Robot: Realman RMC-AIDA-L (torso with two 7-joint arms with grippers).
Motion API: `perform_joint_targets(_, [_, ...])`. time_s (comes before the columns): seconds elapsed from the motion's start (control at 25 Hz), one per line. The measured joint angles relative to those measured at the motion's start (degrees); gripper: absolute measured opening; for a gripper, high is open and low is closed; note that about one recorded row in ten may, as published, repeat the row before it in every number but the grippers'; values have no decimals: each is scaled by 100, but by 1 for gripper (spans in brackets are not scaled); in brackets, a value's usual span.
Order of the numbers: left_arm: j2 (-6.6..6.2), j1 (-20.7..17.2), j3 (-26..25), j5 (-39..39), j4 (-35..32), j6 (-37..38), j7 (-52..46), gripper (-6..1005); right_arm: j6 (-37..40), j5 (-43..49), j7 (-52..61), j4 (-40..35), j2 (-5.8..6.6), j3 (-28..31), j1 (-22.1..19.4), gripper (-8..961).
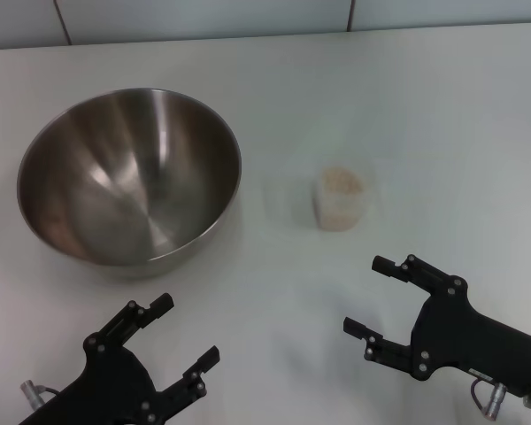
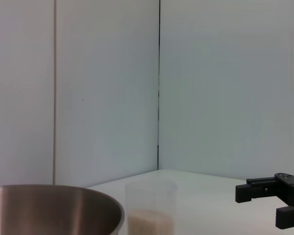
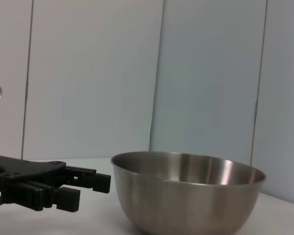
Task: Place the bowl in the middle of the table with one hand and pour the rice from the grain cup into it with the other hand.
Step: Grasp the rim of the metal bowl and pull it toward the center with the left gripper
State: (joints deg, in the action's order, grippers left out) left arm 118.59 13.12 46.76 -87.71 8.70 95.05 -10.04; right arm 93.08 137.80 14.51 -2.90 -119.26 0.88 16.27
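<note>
The steel bowl (image 1: 128, 177) stands on the white table (image 1: 407, 106) at the left, empty. It also shows in the left wrist view (image 2: 54, 208) and the right wrist view (image 3: 186, 196). The clear grain cup (image 1: 340, 198) stands to its right, about half full of rice (image 1: 341, 181); the cup (image 2: 151, 205) and rice (image 2: 151, 223) show in the left wrist view too. My left gripper (image 1: 188, 329) is open near the front edge, in front of the bowl. My right gripper (image 1: 370, 295) is open, in front of the cup and apart from it.
A pale panelled wall (image 1: 248, 18) runs behind the table's far edge. The right gripper (image 2: 272, 205) shows in the left wrist view and the left gripper (image 3: 81, 188) shows in the right wrist view.
</note>
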Motion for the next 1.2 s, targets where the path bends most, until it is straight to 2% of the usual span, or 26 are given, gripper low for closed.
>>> perform_joint_targets(0.36, [5,-2,-7,0,2,30,-20,794,8,0,-8,0,0,0,-16,784])
perform_joint_targets(0.48, [0,-3,-15,0,8,191,-31,794,8,0,-24,0,-4,0,-28,783])
perform_joint_targets(0.56, [-19,3,-211,51,-53,668,-246,795,8,0,-24,0,-4,0,-23,783])
perform_joint_targets(0.64, [-22,14,-287,52,-124,791,-375,795,5,0,-23,1,-5,0,-11,784])
perform_joint_targets(0.72, [-30,105,-651,53,-618,1188,-969,795,3,0,-23,6,-7,0,-4,784])
perform_joint_targets(0.88, [-16,312,-1369,53,-1410,1134,-1854,795,1,0,-16,21,-9,0,-3,784])
perform_joint_targets(0.96, [-15,481,-1935,63,-1976,744,-2626,795,-1,0,-12,48,-9,0,-3,784])
perform_joint_targets(1.0, [-15,481,-1935,63,-1976,744,-2626,795,1,0,-10,70,-7,0,-12,784])
perform_joint_targets(1.04, [-7,677,-2513,56,-2624,132,-3637,795,1,0,-10,70,-7,0,-12,783])
perform_joint_targets(1.12, [-6,823,-2617,-7,-3223,-314,-4361,794,3,0,-10,72,-6,0,-21,783])
perform_joint_targets(1.16, [-6,823,-2617,-7,-3223,-314,-4361,794,6,0,-9,73,-5,0,-23,783])
perform_joint_targets(1.2, [-2,898,-2474,-97,-3821,-719,-4965,794,18,0,-8,77,-4,0,-29,783])
